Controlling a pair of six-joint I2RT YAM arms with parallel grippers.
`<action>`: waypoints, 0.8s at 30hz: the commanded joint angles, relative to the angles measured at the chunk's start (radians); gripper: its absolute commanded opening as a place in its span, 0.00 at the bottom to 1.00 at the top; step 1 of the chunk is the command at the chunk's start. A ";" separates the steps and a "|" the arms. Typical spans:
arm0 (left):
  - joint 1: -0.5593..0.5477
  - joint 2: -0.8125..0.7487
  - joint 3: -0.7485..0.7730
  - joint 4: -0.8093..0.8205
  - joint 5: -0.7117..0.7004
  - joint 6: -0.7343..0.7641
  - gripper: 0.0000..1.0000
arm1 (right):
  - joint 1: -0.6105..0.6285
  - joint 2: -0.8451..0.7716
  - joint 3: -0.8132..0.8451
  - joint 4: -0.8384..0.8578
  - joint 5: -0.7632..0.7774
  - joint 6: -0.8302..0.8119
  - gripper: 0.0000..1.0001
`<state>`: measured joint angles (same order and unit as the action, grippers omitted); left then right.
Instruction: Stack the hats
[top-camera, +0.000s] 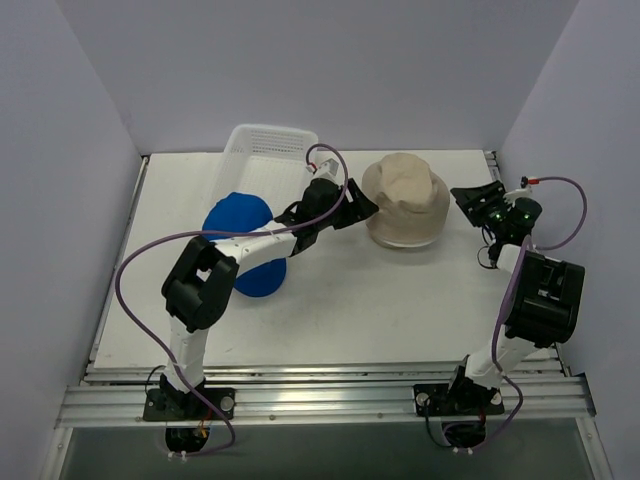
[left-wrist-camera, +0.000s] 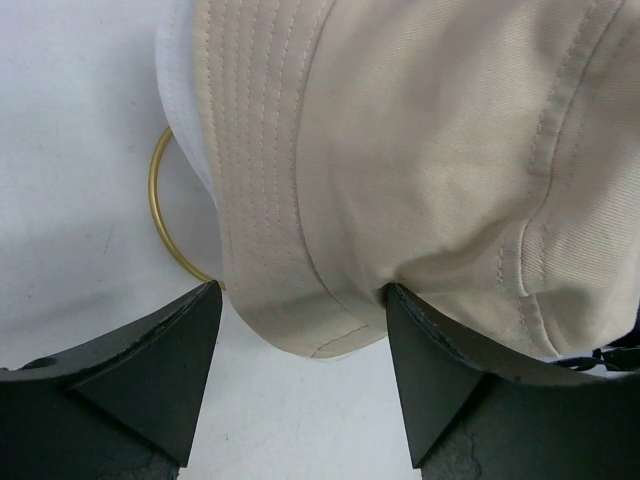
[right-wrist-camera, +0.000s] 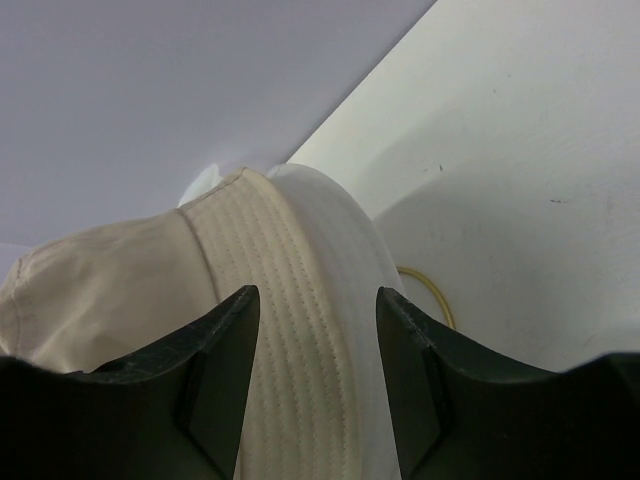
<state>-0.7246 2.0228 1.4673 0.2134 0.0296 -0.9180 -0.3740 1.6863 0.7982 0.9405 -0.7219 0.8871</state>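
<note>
Left hand (left-wrist-camera: 302, 290) open astride the brim of the beige hat (left-wrist-camera: 430, 150); right hand (right-wrist-camera: 317, 292) open too.

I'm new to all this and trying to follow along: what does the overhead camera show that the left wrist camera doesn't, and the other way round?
Only the overhead view shows the blue cap, the white basket and the right gripper standing off to the side. Only the left wrist view shows a gold ring poking out from under the beige hat, plus the brim's rows of stitching. Both show that hat and the open left gripper at its edge.
</note>
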 joint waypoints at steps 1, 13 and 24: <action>0.001 -0.022 0.002 0.072 0.030 0.024 0.75 | 0.004 0.019 0.009 0.090 -0.043 0.012 0.46; 0.002 -0.010 -0.001 0.078 0.032 0.019 0.75 | 0.033 0.090 0.003 0.237 -0.082 0.084 0.39; 0.008 -0.018 -0.009 0.080 0.027 0.021 0.75 | 0.032 0.161 -0.007 0.357 -0.079 0.173 0.00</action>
<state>-0.7242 2.0228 1.4590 0.2440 0.0536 -0.9115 -0.3443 1.8629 0.7868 1.2137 -0.7860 1.0496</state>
